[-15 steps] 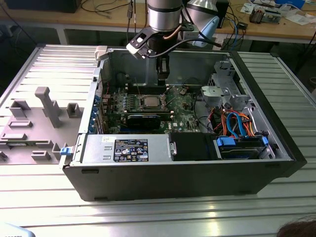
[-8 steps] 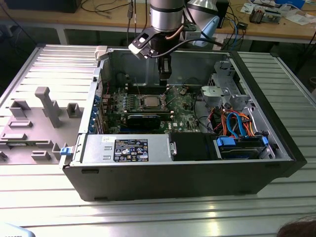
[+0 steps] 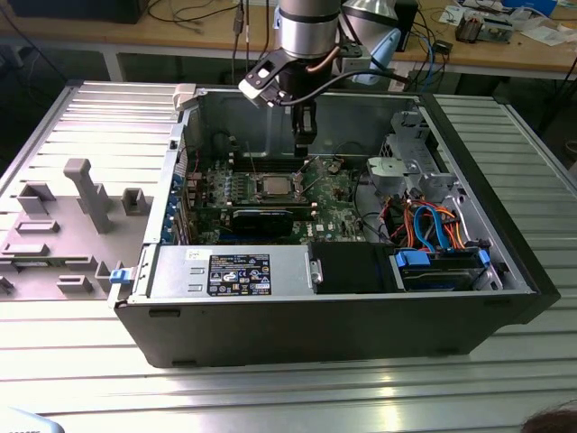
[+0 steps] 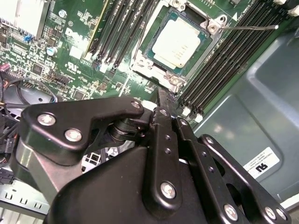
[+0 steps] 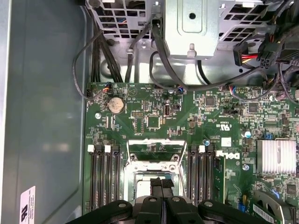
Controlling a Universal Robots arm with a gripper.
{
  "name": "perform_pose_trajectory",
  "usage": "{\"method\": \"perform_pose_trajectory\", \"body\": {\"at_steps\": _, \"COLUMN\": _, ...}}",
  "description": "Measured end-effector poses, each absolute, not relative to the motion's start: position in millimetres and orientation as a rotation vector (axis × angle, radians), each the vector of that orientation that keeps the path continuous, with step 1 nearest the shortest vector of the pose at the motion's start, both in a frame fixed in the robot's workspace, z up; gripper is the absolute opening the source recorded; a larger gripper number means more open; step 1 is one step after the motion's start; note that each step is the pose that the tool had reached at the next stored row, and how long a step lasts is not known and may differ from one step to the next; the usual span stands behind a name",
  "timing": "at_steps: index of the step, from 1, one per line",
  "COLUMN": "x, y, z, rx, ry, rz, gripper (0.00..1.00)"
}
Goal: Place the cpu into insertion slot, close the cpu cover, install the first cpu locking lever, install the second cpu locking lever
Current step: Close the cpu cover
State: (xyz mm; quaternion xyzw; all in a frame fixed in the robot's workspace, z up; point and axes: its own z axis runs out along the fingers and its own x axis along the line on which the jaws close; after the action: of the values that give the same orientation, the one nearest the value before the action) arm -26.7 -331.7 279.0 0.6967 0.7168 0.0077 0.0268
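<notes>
Second wrist view: the cpu point(image 4: 180, 42) lies in the insertion slot point(image 4: 145, 65), looks light, stiff, fragile, best taken by its edges; the claw point(image 4: 160, 94) hangs near, pressed together, empty.

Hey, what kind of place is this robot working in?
Probably a robotics lab or electronics workshop. An opened desktop computer case sits on a slatted metal table under a robot arm, and a wooden workbench behind it is strewn with cables and small parts.

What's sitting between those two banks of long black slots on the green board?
The cpu, a silver square in its metal socket, as the second wrist view shows.
</notes>
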Motion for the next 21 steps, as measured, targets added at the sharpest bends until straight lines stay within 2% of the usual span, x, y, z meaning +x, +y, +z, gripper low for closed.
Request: {"method": "perform_pose_trajectory", "body": {"at_steps": 21, "x": -14, "y": -331, "z": 278, "rx": 2.150, "ry": 2.213, "rz": 0.020, "gripper": 0.11}}
